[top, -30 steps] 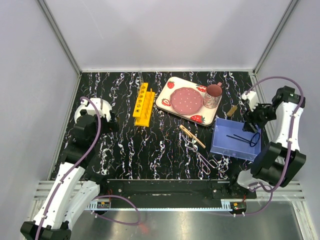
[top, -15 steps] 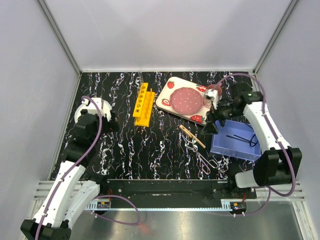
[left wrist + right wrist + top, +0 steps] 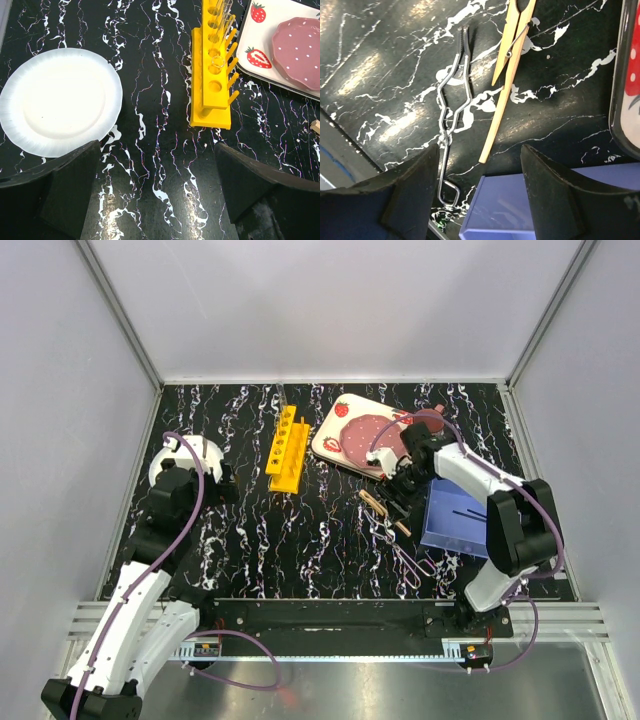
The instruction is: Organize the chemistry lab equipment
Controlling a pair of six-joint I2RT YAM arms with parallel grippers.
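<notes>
A tan wooden clamp [image 3: 384, 511] [image 3: 512, 52] lies on the black marbled table, with silvery scissor-handled forceps [image 3: 405, 556] [image 3: 452, 105] beside it. My right gripper [image 3: 480, 192] [image 3: 396, 498] hovers open just above the clamp's end and the corner of a blue bin [image 3: 458, 532] [image 3: 520, 212], nothing between its fingers. Thin black rods [image 3: 470, 512] lie in that bin. The yellow holed rack [image 3: 287, 448] [image 3: 214, 80] stands at mid-left with clear glass tubes [image 3: 223, 11] in its far holes. My left gripper [image 3: 155, 195] is open over bare table, near the rack.
A strawberry-print tray [image 3: 338, 441] [image 3: 250, 37] with a pink dotted plate [image 3: 365, 435] [image 3: 300, 55] sits behind the clamp. The pink cup [image 3: 430, 421] is partly hidden by my right arm. A white plate [image 3: 182, 452] [image 3: 60, 107] lies at the left.
My right arm has swung left from above the blue bin to above the wooden clamp, its jaws staying open. The left arm has not moved.
</notes>
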